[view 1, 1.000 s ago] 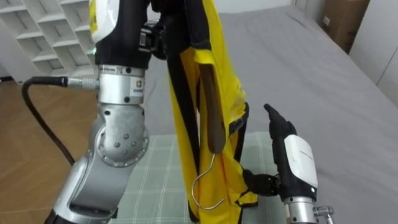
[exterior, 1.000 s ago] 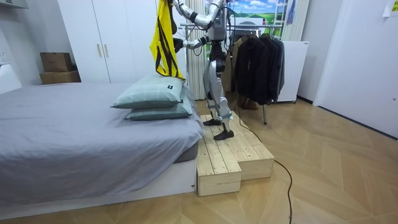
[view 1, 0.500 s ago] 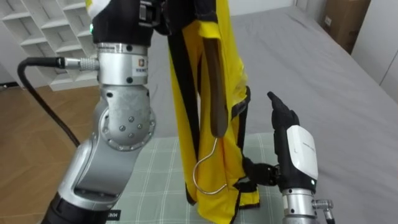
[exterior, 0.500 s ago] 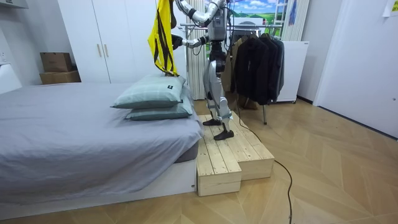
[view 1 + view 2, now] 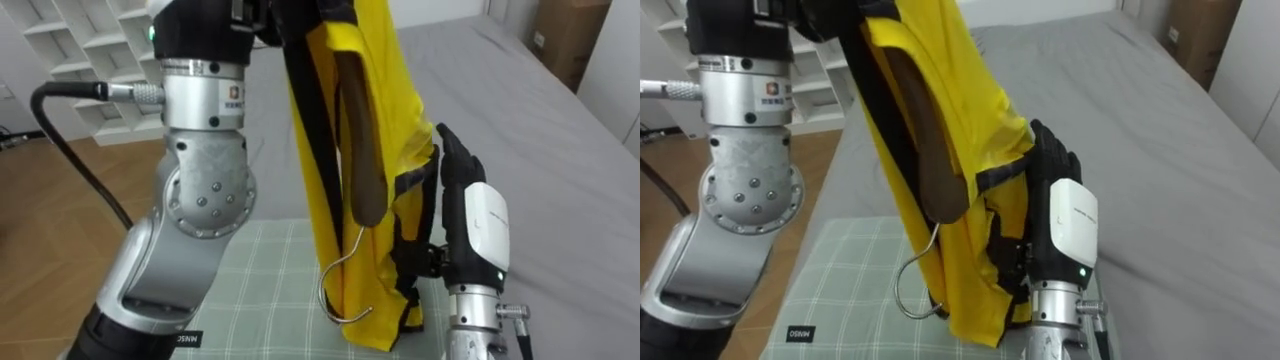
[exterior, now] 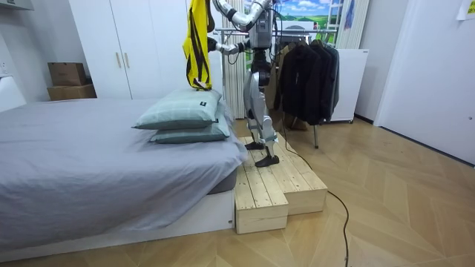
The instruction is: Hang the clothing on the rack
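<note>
I hold a yellow garment (image 5: pixel 400 110) with black trim high over the bed, seen as the yellow garment (image 6: pixel 197 44) in the room view. My raised left hand (image 5: pixel 262 14) at the top edge is shut on its upper part. A brown wooden hanger (image 5: pixel 362 150) hangs against the cloth, its metal hook (image 5: pixel 345 300) pointing down. My right hand (image 5: pixel 475 235) stands upright beside the garment's lower right edge, fingers straight against the cloth and thumb (image 5: pixel 417 262) under the black trim.
A green checked pillow (image 5: pixel 250 290) lies below the garment on the grey bed (image 5: pixel 540 130). I stand on a wooden platform (image 6: pixel 282 185) beside the bed. A clothes rack with dark clothes (image 6: pixel 304 74) is behind me. White shelves (image 5: pixel 70 40) stand far left.
The garment and hanger now sit further right in the eye view. My right hand has risen and closed in on the garment's lower edge.
</note>
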### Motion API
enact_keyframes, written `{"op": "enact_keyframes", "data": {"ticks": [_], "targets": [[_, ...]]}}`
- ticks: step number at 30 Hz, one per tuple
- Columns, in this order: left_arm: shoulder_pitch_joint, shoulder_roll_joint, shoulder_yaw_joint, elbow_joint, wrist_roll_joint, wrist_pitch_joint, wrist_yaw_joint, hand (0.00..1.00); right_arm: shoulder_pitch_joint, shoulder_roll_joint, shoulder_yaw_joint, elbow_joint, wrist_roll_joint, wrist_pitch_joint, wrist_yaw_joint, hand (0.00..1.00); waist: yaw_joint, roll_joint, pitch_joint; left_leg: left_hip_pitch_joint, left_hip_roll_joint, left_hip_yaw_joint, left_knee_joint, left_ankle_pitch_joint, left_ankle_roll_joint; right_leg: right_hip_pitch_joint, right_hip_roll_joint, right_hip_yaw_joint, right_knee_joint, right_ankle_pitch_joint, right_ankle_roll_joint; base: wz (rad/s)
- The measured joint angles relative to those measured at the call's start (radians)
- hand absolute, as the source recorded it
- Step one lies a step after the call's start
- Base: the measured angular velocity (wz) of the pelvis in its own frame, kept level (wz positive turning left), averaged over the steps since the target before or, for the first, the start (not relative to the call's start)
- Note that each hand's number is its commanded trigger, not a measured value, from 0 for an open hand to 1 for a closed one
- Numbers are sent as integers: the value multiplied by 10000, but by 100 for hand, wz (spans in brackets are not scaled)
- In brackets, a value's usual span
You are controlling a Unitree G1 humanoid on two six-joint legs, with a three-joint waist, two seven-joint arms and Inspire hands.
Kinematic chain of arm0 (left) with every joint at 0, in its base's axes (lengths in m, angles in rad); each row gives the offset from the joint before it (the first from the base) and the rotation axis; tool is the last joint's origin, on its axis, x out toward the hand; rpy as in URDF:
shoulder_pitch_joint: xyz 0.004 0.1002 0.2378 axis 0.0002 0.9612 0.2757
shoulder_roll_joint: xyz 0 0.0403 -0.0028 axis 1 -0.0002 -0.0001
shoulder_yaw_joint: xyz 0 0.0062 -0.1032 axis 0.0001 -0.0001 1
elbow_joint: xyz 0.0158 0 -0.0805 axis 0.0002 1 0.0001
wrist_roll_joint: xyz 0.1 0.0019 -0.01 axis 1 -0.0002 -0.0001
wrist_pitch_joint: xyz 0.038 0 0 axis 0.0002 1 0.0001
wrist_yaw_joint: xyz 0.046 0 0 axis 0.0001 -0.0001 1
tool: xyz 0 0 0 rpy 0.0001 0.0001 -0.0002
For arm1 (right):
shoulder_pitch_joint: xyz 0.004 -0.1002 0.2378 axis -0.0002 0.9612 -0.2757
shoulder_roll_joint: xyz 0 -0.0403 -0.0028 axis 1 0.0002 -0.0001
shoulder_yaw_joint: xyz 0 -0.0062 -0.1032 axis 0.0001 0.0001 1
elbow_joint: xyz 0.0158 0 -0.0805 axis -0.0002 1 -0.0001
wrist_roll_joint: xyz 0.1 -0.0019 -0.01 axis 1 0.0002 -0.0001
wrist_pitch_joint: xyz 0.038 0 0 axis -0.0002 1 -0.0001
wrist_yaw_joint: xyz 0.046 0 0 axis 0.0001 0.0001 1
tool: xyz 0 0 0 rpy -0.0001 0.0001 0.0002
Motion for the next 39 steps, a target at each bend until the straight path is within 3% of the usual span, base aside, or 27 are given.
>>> {"op": "enact_keyframes", "data": {"ticks": [5,16,23,31,32,33,39], "targets": [[-572,-31,-263,-12,4,20,12,100,-254,-2,60,3,15,0,-179,0,-6,2,-1,-4,0,-6,-12,0,0,-3,1,-17,11,0,0,0],[-558,-138,-1261,33,2,7,-196,100,-350,-11,381,413,459,2,-143,0,-19,-15,36,94,0,-9,-82,0,0,53,7,-16,-9,-1,2,0],[-558,-151,-2035,91,4,-55,-338,100,-428,-35,380,414,706,1,-166,0,-72,-168,144,43,2,-4,-85,0,0,12,13,-8,-27,-1,2,0],[-514,-175,-2684,100,230,-23,-724,100,-561,-35,400,426,841,1,-190,0,-75,-153,133,-89,5,-4,-77,0,0,-111,11,-18,-27,-1,2,0],[-491,-225,-2763,98,261,-24,-776,100,-561,-41,400,433,844,5,-189,24,-76,-154,133,-91,3,-4,-78,0,0,-121,10,-15,-25,-1,2,0],[-463,-280,-2816,97,281,-27,-781,100,-561,-40,400,433,846,7,-189,100,-77,-155,133,-96,3,-4,-77,0,0,-133,9,-15,-19,-1,2,0],[-329,-453,-2885,88,442,-28,-1053,100,-561,9,398,433,1404,35,-174,100,-96,-174,121,-102,9,-79,-78,0,0,-127,8,-50,-16,-1,2,0]]}}
